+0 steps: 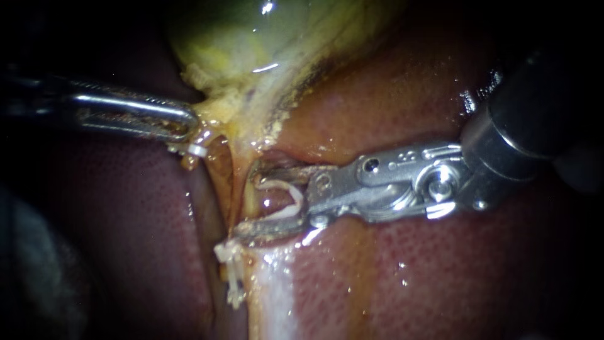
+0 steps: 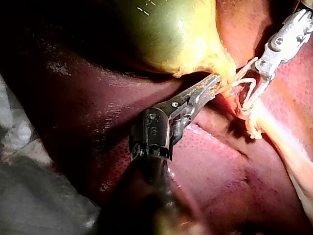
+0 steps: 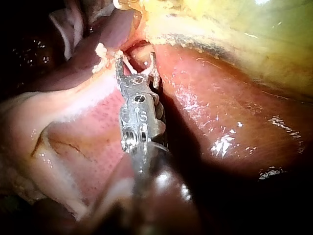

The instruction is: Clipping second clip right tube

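My right instrument (image 1: 247, 200) comes in from the right with its jaws open, one above and one below a pale tube (image 1: 269, 201). A white clip (image 1: 291, 201) sits open between those jaws, and the tube lies inside its bend. A closed white clip (image 1: 231, 277) sits lower on the same strand of tissue. My left instrument (image 1: 187, 123) has its jaws shut on yellow tissue at the neck of the gallbladder (image 1: 251, 38). In the right wrist view my right instrument (image 3: 136, 59) straddles the tube just under the gallbladder (image 3: 234, 29).
Dark red liver (image 1: 409, 277) surrounds the site on both sides. Another small white clip (image 1: 198, 150) sits just below the left instrument's tip. A whitish band of tissue (image 1: 274, 296) runs down from the jaws. Grey cloth (image 2: 29, 196) lies beside the liver in the left wrist view.
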Robot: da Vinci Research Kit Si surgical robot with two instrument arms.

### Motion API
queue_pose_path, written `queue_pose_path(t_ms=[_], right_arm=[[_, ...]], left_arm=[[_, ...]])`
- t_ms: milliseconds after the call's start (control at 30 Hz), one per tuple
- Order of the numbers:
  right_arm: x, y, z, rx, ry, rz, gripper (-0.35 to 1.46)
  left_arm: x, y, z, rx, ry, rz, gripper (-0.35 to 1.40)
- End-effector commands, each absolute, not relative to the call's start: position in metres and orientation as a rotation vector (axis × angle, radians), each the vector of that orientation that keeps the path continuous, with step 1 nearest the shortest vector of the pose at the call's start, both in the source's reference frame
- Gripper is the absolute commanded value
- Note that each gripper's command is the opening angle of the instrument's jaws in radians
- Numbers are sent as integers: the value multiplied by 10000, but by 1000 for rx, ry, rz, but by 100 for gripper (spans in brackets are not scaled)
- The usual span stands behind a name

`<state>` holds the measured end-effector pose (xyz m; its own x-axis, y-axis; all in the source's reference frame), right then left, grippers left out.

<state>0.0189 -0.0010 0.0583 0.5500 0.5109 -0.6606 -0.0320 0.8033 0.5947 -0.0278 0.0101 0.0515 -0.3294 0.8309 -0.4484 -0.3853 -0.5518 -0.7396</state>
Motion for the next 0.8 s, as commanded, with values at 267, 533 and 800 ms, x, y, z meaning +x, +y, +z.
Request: queue_pose_path(t_ms=[267,533,800], right_arm=[[162,-6,565,586,945,341,49],[139,-3,555,658,1020,373,49],[148,-4,557,734,1067,406,49]], left_arm=[[-276,102,517,-1077,-666,1958,-35],[-275,102,517,-1077,-667,1959,-35],[-275,102,517,-1077,-667,1959,-35]])
